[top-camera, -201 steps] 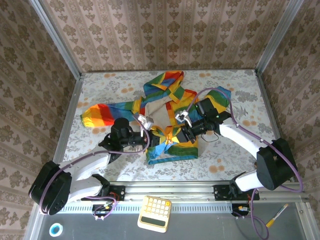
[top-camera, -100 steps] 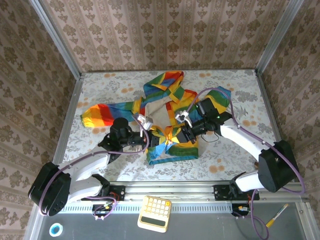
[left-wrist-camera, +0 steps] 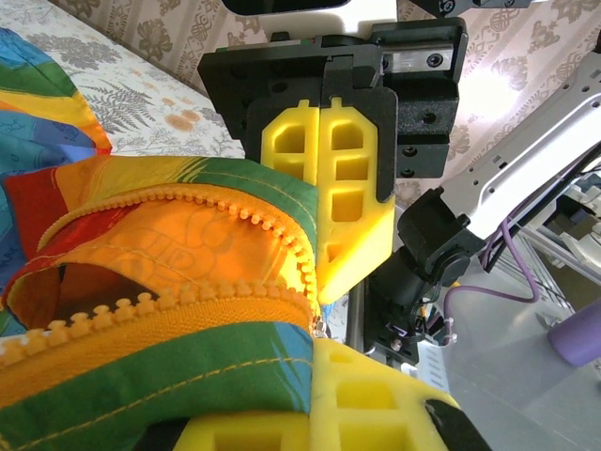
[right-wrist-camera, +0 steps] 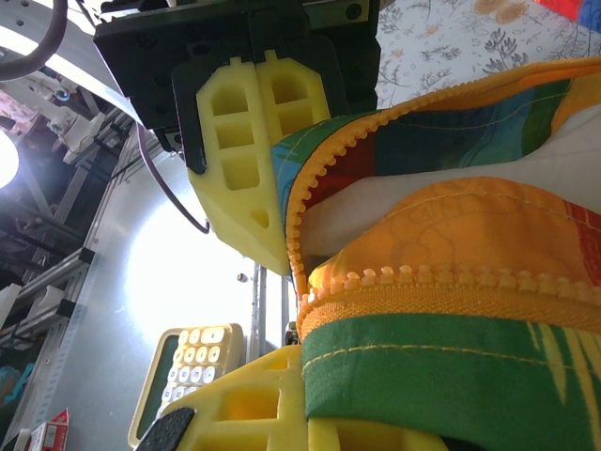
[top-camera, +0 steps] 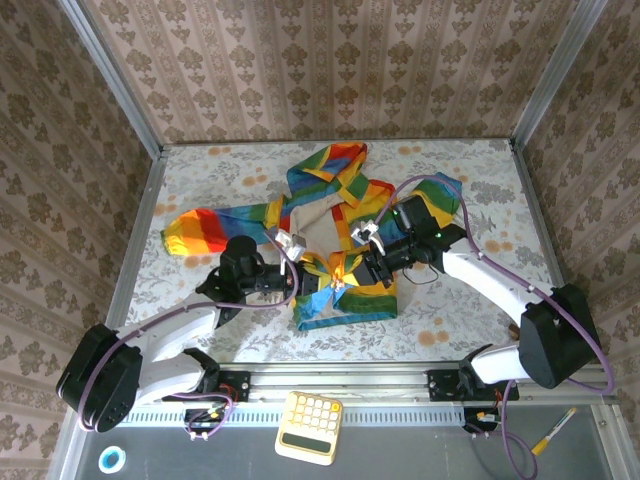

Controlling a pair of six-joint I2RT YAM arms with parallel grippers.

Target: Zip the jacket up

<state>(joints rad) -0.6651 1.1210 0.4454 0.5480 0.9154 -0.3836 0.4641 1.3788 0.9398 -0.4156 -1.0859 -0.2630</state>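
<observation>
— Where is the jacket (top-camera: 340, 290) at this moment?

— It lies in the middle of the counter (top-camera: 450, 330), with the front open and the beige lining (top-camera: 315, 225) turned up. One striped sleeve (top-camera: 200, 228) reaches to the left, and the hood (top-camera: 335, 165) points to the far wall.

— And what do your grippers do?

— Both are at the lower front of the jacket, very near to each other. My left gripper (top-camera: 298, 264) is closed on the edge at my left side. The green and blue cloth lies over its lower yellow finger (left-wrist-camera: 376, 376). My right gripper (top-camera: 358, 268) is closed on the opposite edge. In the left wrist view its two yellow pads are pressed together.

— Do you see the zipper (left-wrist-camera: 178, 305)?

— Yes, it is orange. Its two rows of teeth stand apart over the cloth and come together between my two grippers.
</observation>
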